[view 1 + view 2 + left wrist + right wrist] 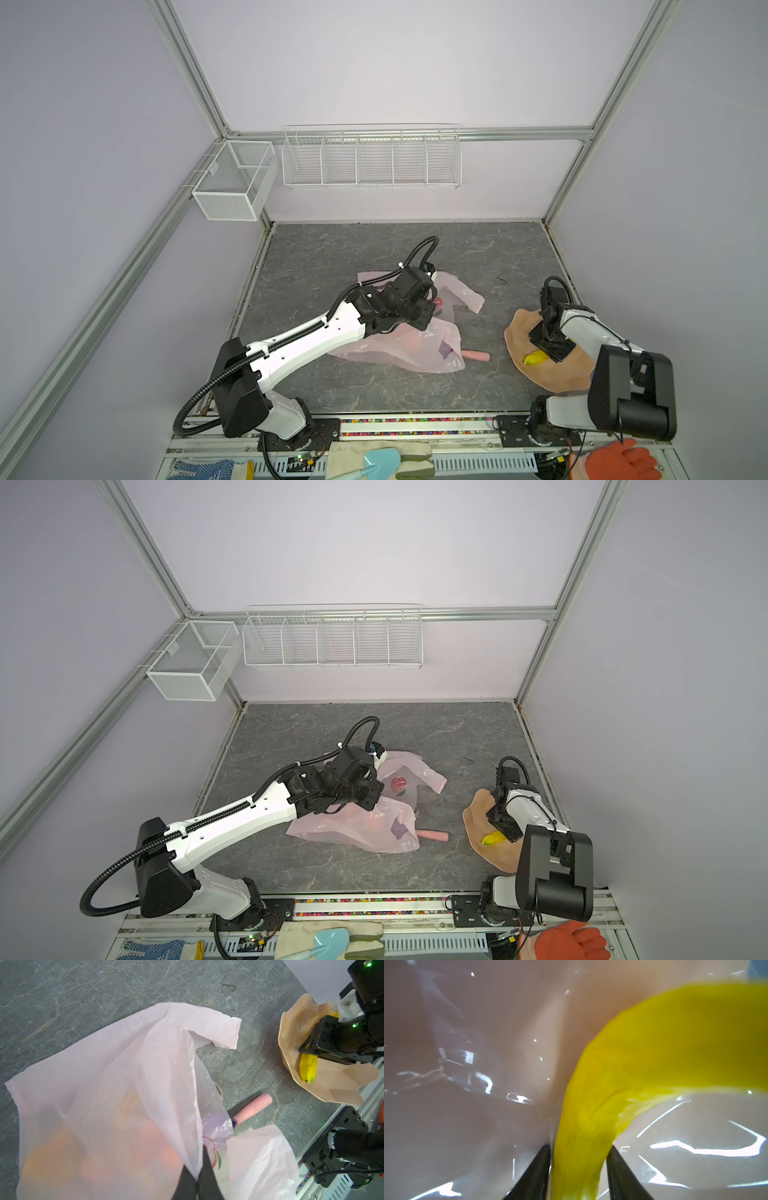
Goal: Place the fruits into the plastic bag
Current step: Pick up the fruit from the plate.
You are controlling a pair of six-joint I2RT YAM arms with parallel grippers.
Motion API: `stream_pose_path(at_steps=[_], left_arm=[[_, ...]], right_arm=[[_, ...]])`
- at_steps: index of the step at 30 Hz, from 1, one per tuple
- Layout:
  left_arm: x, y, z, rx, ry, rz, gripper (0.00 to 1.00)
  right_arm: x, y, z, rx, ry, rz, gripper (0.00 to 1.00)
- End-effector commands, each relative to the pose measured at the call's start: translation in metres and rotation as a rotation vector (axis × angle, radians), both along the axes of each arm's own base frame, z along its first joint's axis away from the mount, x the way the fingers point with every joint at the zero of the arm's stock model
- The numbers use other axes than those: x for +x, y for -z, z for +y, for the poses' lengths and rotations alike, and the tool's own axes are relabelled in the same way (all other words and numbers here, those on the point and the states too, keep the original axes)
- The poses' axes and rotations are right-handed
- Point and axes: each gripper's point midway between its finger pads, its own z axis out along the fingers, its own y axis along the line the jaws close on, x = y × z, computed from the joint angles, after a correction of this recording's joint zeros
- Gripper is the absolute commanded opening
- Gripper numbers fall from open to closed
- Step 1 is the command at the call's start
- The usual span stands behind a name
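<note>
White shells, blk joints on left arm [299,345] & right arm [582,328]; ribbed blk cable [198,394] on left.

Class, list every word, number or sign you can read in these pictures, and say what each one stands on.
No text can be read.
Mount: small white print, too blurred to read.
Bag: red and green drawing, no letters.

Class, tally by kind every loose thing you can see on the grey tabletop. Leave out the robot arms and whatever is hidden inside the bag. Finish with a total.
plastic bag: 1
plate: 1
banana: 1
scoop, only its pink handle in plain view: 1
Total: 4
</note>
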Motion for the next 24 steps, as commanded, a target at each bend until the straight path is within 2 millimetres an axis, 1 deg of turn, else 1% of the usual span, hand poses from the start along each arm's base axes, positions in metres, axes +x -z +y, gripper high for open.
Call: stream_pose_path(at_steps=[1, 4, 8, 11, 15, 17, 20, 24], left_arm=[[-0.001, 0.0, 0.002, 0.007, 0.0, 0.009, 0.0], [-0.001, 0.002, 0.001, 0.009, 0.002, 0.014, 0.0], [0.0, 0.003, -0.001, 0.005, 0.003, 0.016, 0.0], [0.0, 0.004, -0.003, 0.002, 0.007, 0.02, 0.0], [-0.001, 0.005, -0.002, 0.008, 0.006, 0.025, 0.0], [-0.001, 0.005, -0.002, 0.009, 0.005, 0.027, 0.0], [-0.001, 0.005, -0.002, 0.008, 0.003, 0.027, 0.0], [-0.001, 0.005, -0.002, 0.008, 0.004, 0.027, 0.0]], right_arm=[[-0.01, 0.009, 0.002, 0.015, 0.018, 0.03, 0.42], [-0.009, 0.009, 0.002, 0.012, 0.016, 0.014, 0.35], [-0.008, 0.006, 0.004, 0.025, 0.013, -0.006, 0.29], [-0.005, -0.001, 0.007, 0.035, 0.004, -0.043, 0.23], [0.004, -0.018, 0.01, 0.044, -0.012, -0.116, 0.22], [0.011, -0.028, 0.013, 0.057, -0.035, -0.157, 0.19], [0.017, -0.043, 0.015, 0.053, -0.056, -0.199, 0.18], [0.021, -0.058, 0.018, 0.054, -0.087, -0.248, 0.16]])
